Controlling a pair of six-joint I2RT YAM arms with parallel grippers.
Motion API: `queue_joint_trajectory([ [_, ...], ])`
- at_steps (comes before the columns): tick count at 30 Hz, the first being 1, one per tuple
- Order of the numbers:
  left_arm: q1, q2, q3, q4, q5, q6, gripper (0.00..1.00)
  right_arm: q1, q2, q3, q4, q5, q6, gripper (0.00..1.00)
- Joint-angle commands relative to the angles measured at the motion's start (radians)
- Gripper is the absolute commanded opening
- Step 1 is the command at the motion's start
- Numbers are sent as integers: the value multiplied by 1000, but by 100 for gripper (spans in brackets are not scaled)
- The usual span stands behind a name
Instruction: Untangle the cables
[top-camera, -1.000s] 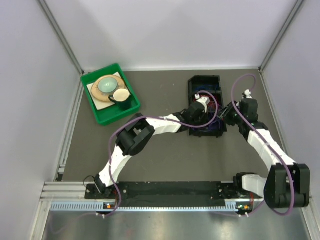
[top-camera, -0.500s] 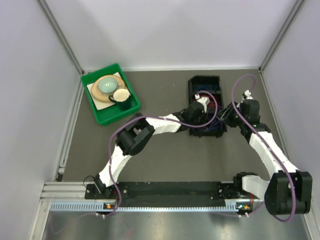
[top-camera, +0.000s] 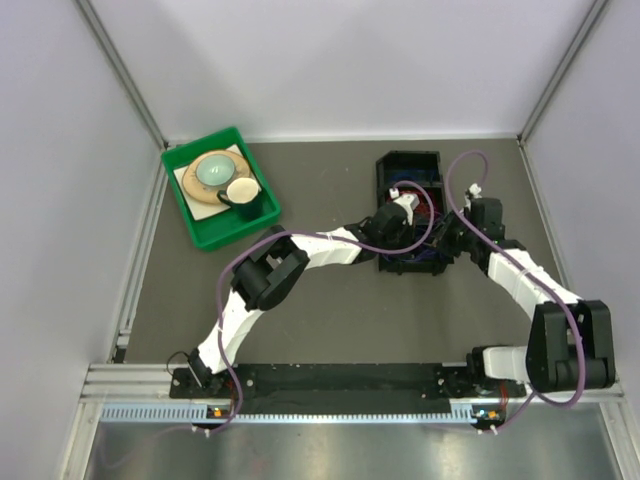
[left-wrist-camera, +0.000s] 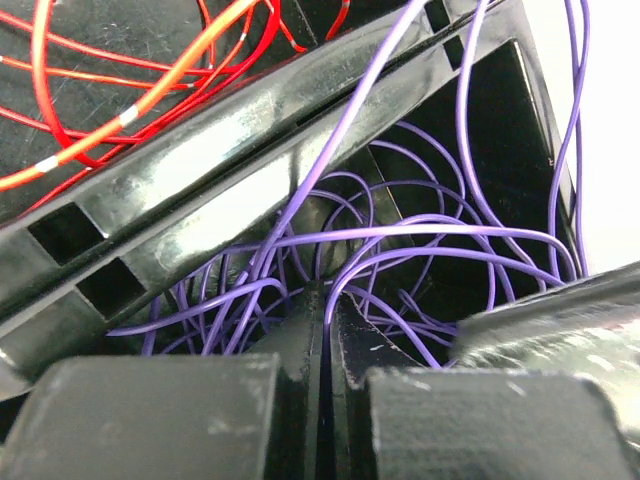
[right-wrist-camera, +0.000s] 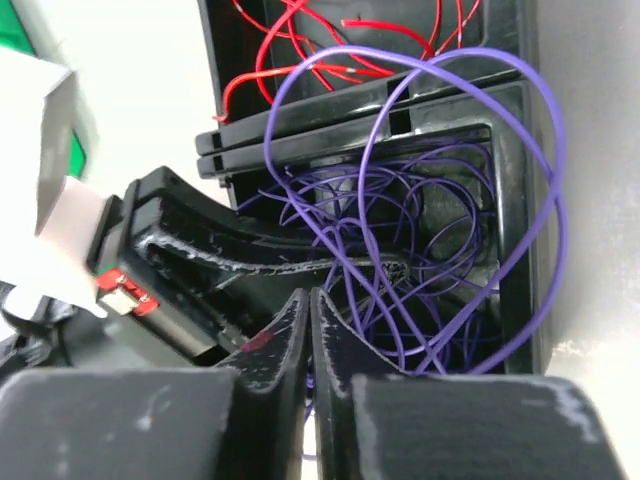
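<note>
Table's (top-camera: 330, 310) black bin (top-camera: 410, 163): cables (right-wrist-camera: 380, 200) largely hidden under arms (top-camera: 320, 248).

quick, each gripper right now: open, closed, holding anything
left gripper: closed among the purple cables; whether it pinches one cannot be told
right gripper: closed among them too; a held strand cannot be told

Cables (right-wrist-camera: 400, 215) lie in bin (top-camera: 408, 155), right of tray (top-camera: 232, 228).
</note>
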Motion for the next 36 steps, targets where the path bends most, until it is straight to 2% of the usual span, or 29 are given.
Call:
queue_joint_trajectory([
  [1, 5, -13, 18, 12, 20, -13, 0, 12, 65, 6, 83, -14, 0, 0],
  [8, 10, -43, 18, 3, 13, -21, 1, 12, 157, -6, 129, 32, 17, 0],
  [10, 11, -53, 26, -11, 17, -18, 7, 12, 169, -7, 131, 38, 23, 0],
  [11, 11, -56, 27, -17, 17, -16, 12, 12, 173, -9, 131, 38, 25, 0],
  [12, 11, -66, 24, -19, 13, -16, 23, 12, 179, -7, 129, 40, 26, 0],
  [15, 11, -91, 22, -25, 2, -7, 35, 12, 188, 2, 131, 52, 25, 0],
  [22, 11, -166, 21, -45, -21, 34, 36, 14, 211, 17, 120, 66, 15, 0],
  [27, 11, -200, 38, -85, -38, 65, 42, 12, 217, 23, 109, 74, 12, 0],
  [36, 11, -255, 0, -73, -41, 65, 41, 15, 212, 30, 101, 78, 15, 0],
])
